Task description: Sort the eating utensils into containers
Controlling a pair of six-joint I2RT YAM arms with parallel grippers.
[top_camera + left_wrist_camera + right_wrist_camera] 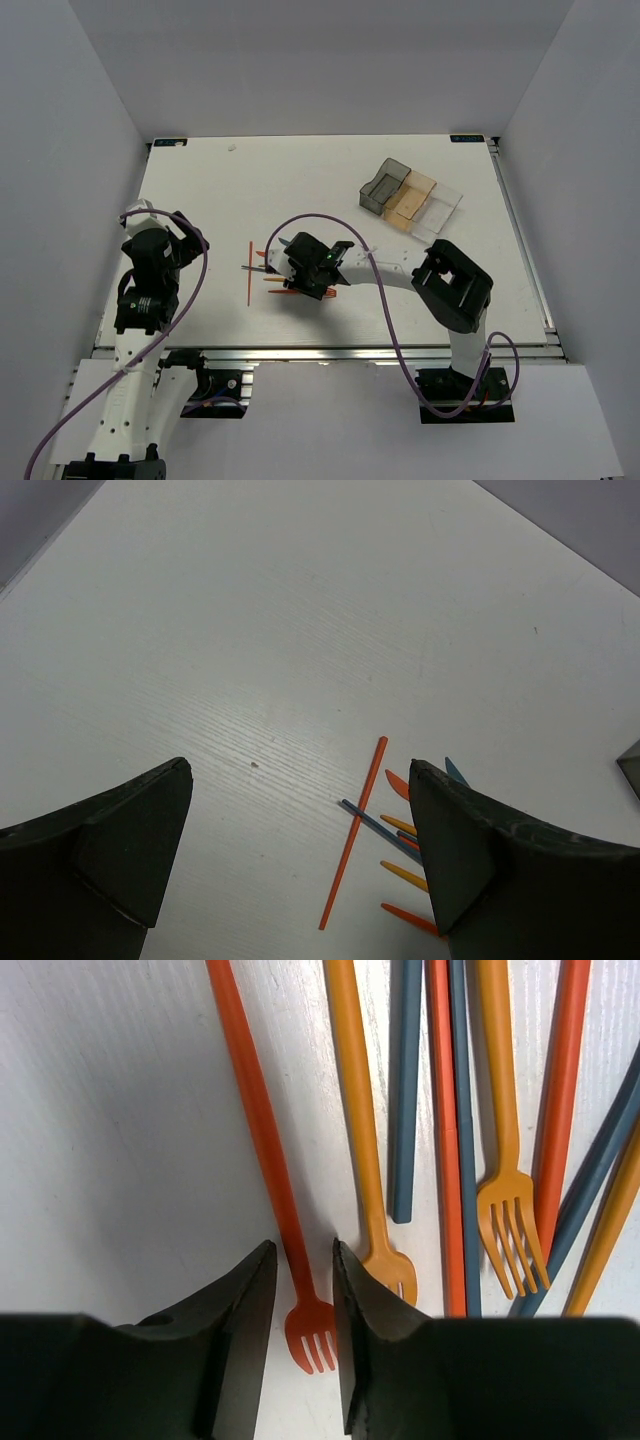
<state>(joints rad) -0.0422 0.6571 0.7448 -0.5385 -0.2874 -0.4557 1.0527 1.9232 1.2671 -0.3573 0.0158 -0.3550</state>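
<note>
The utensils (268, 272) lie in a loose bundle on the tabletop (330, 180), a little toward 9 o'clock of its middle. One orange stick (355, 835) lies at the bundle's 9 o'clock edge, crossed by the end of a dark blue-grey one. The containers (385, 190) sit well apart, toward 2 o'clock from the bundle, in a row of smoky, amber and clear.

The right arm (395, 268) reaches over the bundle. Its jaws are drawn in narrow on either side of the red-orange fork (255, 1110), just above the tines. A sliver of white shows on each side of the neck, so I'd call them not yet clenched on it. An amber fork (350, 1110) lies just beside, nearly under the 3 o'clock finger. Dark blue-grey sticks (405, 1080) and more forks crowd beyond it.

The left arm (150, 270) hangs back at 9 o'clock, its jaws spread wide and empty over bare tabletop.

These pieces look very light, thin and stiff, with a smooth plastic skin that could slip in a pinch. They lie flat, so the fingers probably have to come right down to the surface. A hold this near the tines leaves the long handle to droop or swing, and nearer the middle would likely balance better. The amber neighbour could get nudged or caught too.
</note>
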